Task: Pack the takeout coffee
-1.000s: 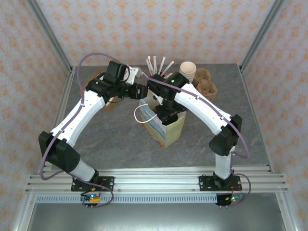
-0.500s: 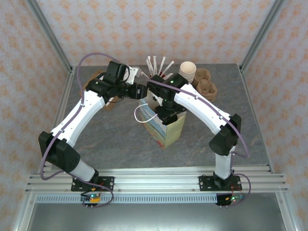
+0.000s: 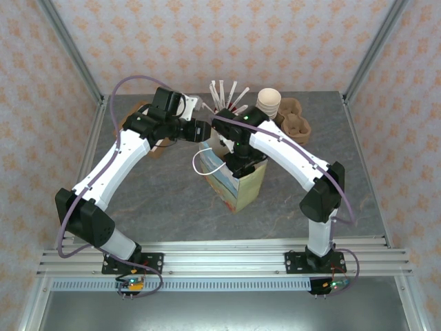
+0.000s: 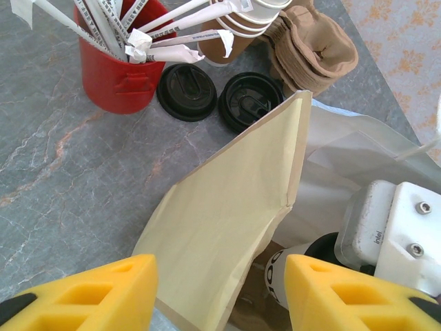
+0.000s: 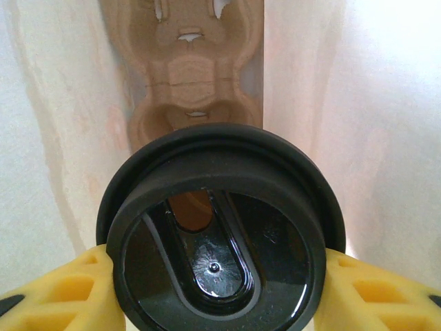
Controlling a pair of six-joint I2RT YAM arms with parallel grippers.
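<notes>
The takeout coffee (image 5: 220, 234) shows its round black lid from above, and my right gripper (image 5: 219, 289) is shut on it with a yellow finger pressed to each side. It hangs inside the paper bag (image 3: 238, 186), above a brown cup carrier (image 5: 186, 76) on the bag's floor. In the left wrist view part of the cup (image 4: 289, 272) shows inside the bag's mouth. My left gripper (image 4: 219, 293) is open, its fingers standing either side of the bag's cream wall (image 4: 234, 207) without pinching it.
Behind the bag stand a red cup of white straws (image 4: 117, 69), two loose black lids (image 4: 186, 89), a stack of lidless cups (image 3: 269, 102) and a pile of brown carriers (image 3: 295, 121). Metal frame posts edge the table.
The right arm has shifted very slightly at the bag's mouth with the cup still held. The left arm has not moved.
</notes>
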